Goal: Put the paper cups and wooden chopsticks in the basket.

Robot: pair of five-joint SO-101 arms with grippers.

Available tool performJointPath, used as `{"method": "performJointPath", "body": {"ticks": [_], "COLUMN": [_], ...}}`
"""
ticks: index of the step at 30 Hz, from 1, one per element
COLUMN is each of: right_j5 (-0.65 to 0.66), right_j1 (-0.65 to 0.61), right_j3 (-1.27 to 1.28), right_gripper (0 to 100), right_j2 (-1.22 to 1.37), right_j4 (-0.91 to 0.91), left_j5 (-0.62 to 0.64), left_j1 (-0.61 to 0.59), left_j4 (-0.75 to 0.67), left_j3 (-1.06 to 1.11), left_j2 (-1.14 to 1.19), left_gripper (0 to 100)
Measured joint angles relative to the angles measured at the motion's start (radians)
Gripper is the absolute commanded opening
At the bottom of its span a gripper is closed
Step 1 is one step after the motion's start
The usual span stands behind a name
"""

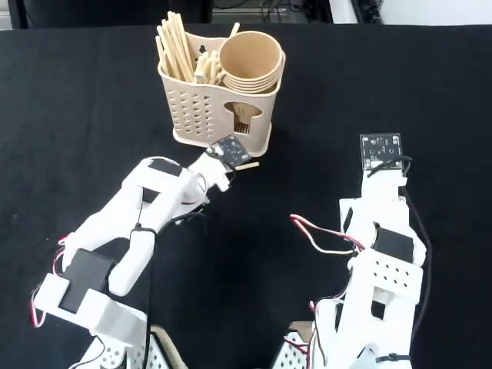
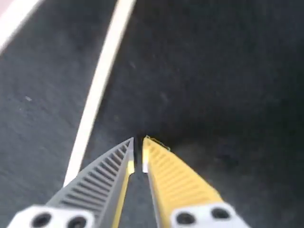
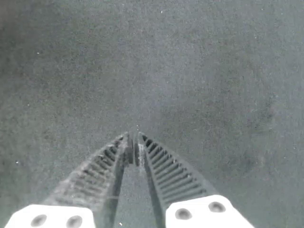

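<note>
A cream perforated basket (image 1: 201,115) stands at the back of the black table. It holds several wooden chopsticks (image 1: 175,46) upright and a stack of paper cups (image 1: 250,60). My left gripper (image 1: 232,154) sits low at the basket's front foot. In the left wrist view my left gripper (image 2: 138,142) is shut with nothing between its fingers. One pale chopstick (image 2: 97,90) lies on the cloth beside it, and its end (image 1: 247,164) pokes out by the gripper. My right gripper (image 1: 382,151) hovers over bare cloth to the right, and my right gripper (image 3: 133,138) is shut and holds nothing.
Black cloth (image 1: 346,84) covers the whole table. Both white arm bodies (image 1: 131,231) stretch from the front edge, with loose red and white wires (image 1: 323,238) beside the right one. Open cloth lies between the arms and right of the basket.
</note>
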Motion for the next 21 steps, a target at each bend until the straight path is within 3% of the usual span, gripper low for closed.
{"method": "performJointPath", "body": {"ticks": [6, 8, 14, 18, 21], "right_j5": [0.000, 0.000, 0.000, 0.000, 0.000], "right_j1": [0.000, 0.000, 0.000, 0.000, 0.000], "right_j3": [0.000, 0.000, 0.000, 0.000, 0.000], "right_gripper": [2.5, 2.5, 2.5, 2.5, 2.5], "right_j2": [0.000, 0.000, 0.000, 0.000, 0.000], "right_j4": [0.000, 0.000, 0.000, 0.000, 0.000], "left_j5": [0.006, 0.061, 0.494, 0.723, 0.888], "left_j1": [-0.002, -0.015, -0.084, -0.078, -0.074], "left_j4": [0.044, 0.011, -0.338, -0.624, -0.641], "left_j3": [-0.002, 0.009, 0.236, 0.436, 0.422], "left_j2": [-0.015, -0.058, -0.287, -0.373, -0.347], "left_gripper": [3, 3, 3, 14, 13]}}
